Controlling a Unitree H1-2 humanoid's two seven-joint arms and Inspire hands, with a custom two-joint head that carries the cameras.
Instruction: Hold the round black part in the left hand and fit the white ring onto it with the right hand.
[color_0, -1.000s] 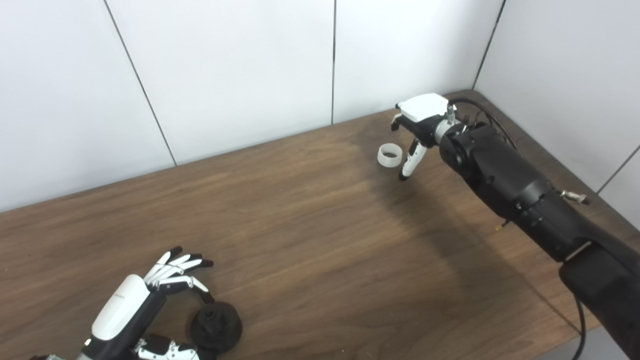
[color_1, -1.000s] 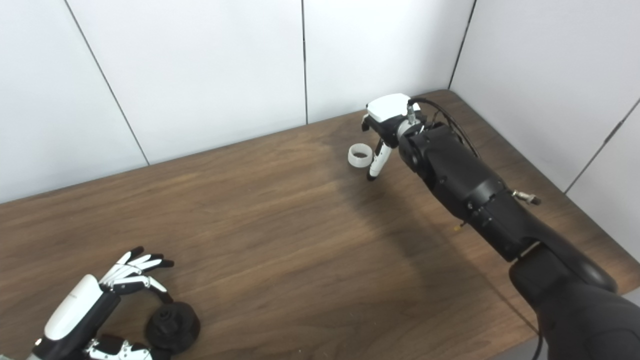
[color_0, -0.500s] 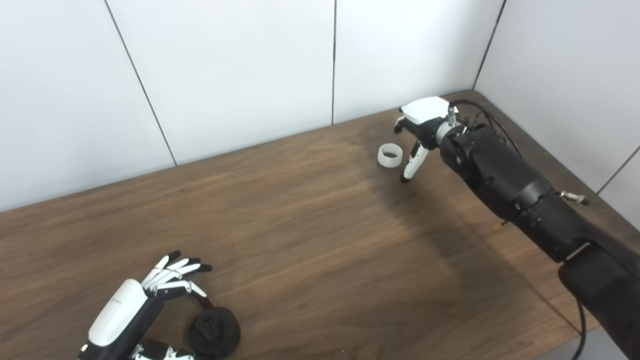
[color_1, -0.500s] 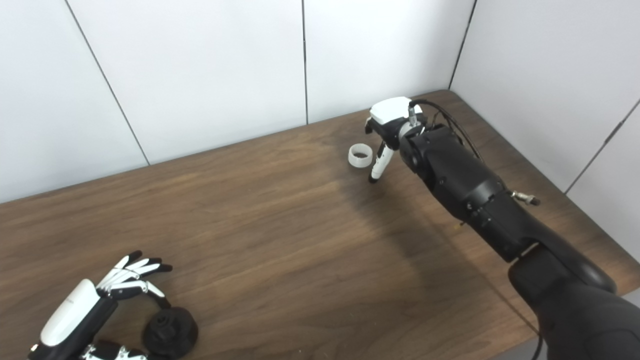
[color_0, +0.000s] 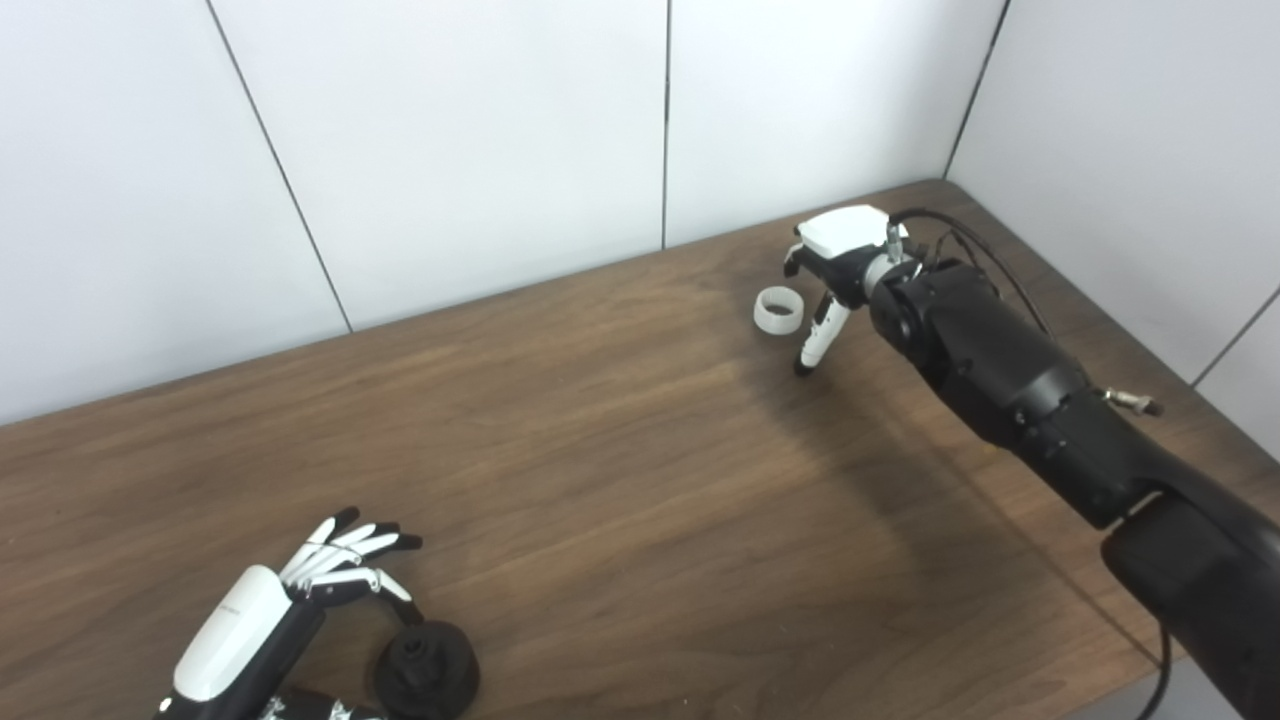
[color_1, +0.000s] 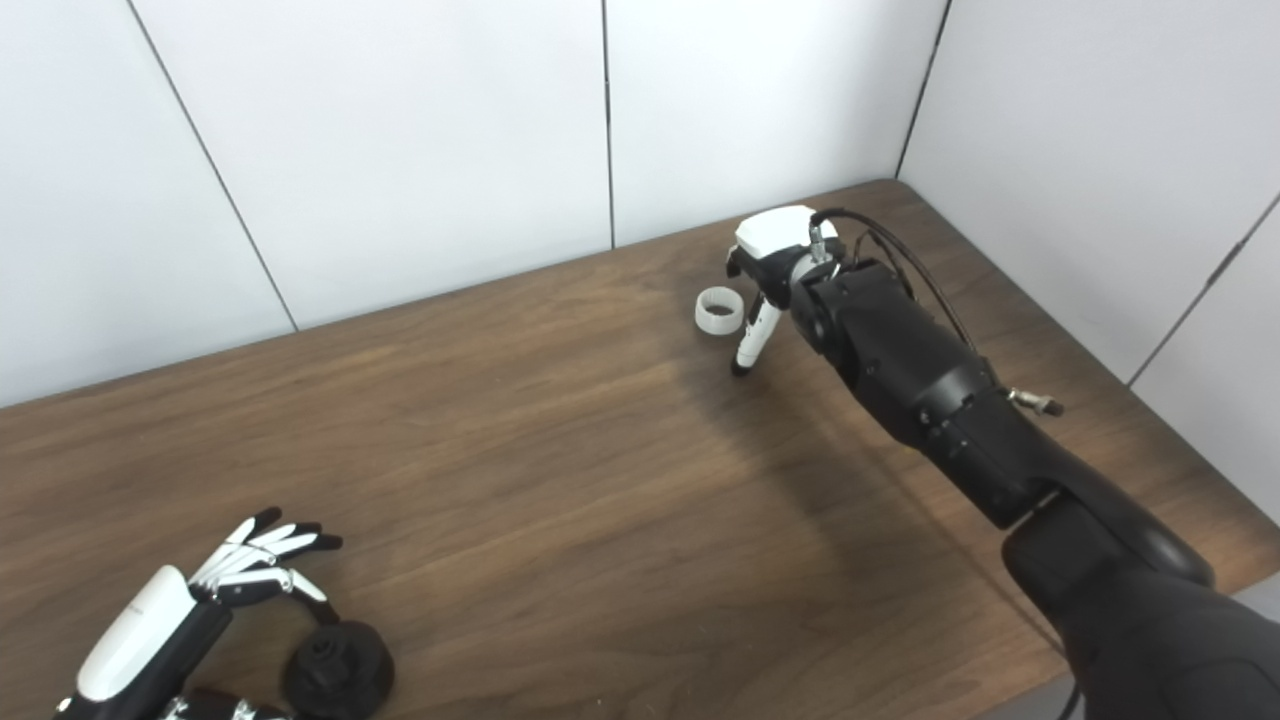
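On the brown wooden worktop (color_1: 560, 470), the white ring (color_1: 719, 311) lay near the far edge, just beside the right hand (color_1: 768, 270), whose one visible finger (color_1: 748, 345) pointed down with its tip at the wood, next to the ring but not gripping it. At the near left corner the left hand (color_1: 160, 625) hung with its fingers (color_1: 265, 540) spread apart above and beside the round black part (color_1: 337, 669), which it held between its index finger and thumb. White wall panels (color_1: 420, 140) stood behind the worktop.
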